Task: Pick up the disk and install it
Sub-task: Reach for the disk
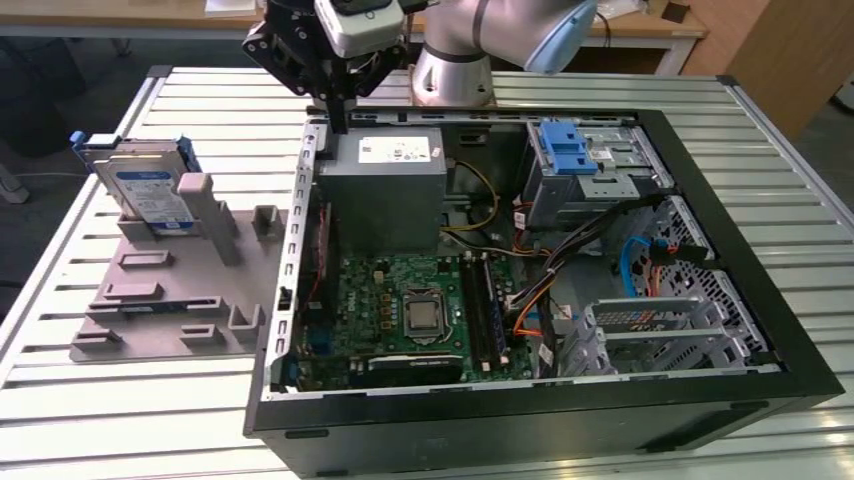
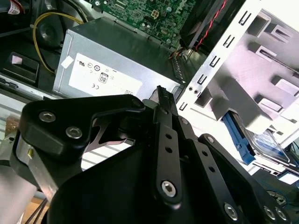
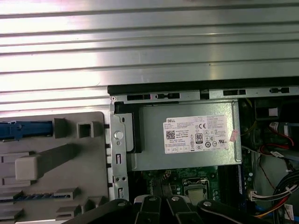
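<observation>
Status: my gripper (image 1: pixel 336 114) has its fingers pressed together, gripping nothing. It hangs over the far corner of the case (image 1: pixel 534 405), on the exterior view's left, tip just above the far edge of the power supply (image 1: pixel 387 190).

The disk (image 1: pixel 144 190) is outside the case, well apart from me on the exterior view's left. It stands on edge in the far end of the grey fixture (image 1: pixel 160 300), label facing the exterior camera, blue bracket around its edges and a grey post just in front of it. The fixture lies flat on the slatted table (image 1: pixel 134 420), just beside the case wall.

The case is open on top. Inside:
- power supply in the far corner on the exterior view's left, white sticker up
- motherboard (image 1: pixel 387 290) on the near side of it, CPU socket (image 1: pixel 424 317) about in its middle
- drive cage (image 1: pixel 601 170) in the far corner on the exterior view's right, blue latch (image 1: pixel 563 150) on top
- cables (image 1: pixel 534 300) between the motherboard and the cage side

In the second wrist view the disk's blue edge shows beyond the fixture blocks.
</observation>
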